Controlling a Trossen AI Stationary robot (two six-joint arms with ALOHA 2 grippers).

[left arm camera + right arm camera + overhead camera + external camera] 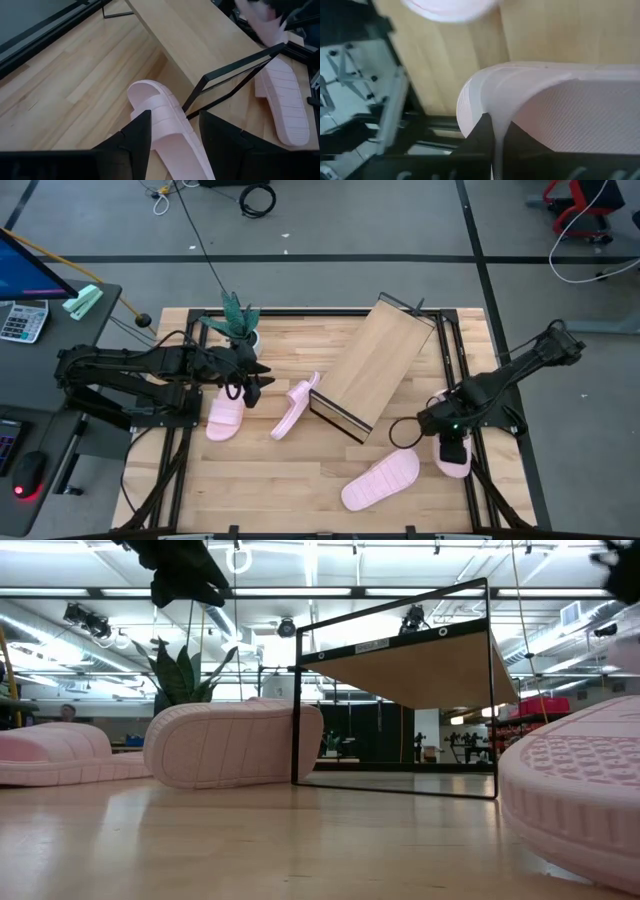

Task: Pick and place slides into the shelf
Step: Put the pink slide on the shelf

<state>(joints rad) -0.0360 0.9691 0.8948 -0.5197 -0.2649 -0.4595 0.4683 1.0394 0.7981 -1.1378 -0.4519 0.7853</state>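
My right gripper (451, 438) is at the table's right edge, shut on one pale pink slide (454, 460). A second slide (381, 478) lies flat near the front. A third slide (295, 406) stands on its side edge against the near left corner of the shelf (378, 362), a slanted light-wood board on a black frame. The last slide (225, 416) lies flat left of it. My left gripper (175, 142) hovers open above the slide on its side (162, 112), touching nothing. My right gripper pinches a thin curved wall of the slide, its strap edge (496, 131), between its two fingers. The fingers (481, 137) come from above, slanting steeply down. The slide hangs below them, and its edge (627, 652) shows above the table in the low view.
A potted plant (238, 326) stands at the table's far left, just behind the left arm. The shelf's black frame (296, 720) rises in mid-table. A calculator (22, 320) and a screen sit on a side desk off the table's left.
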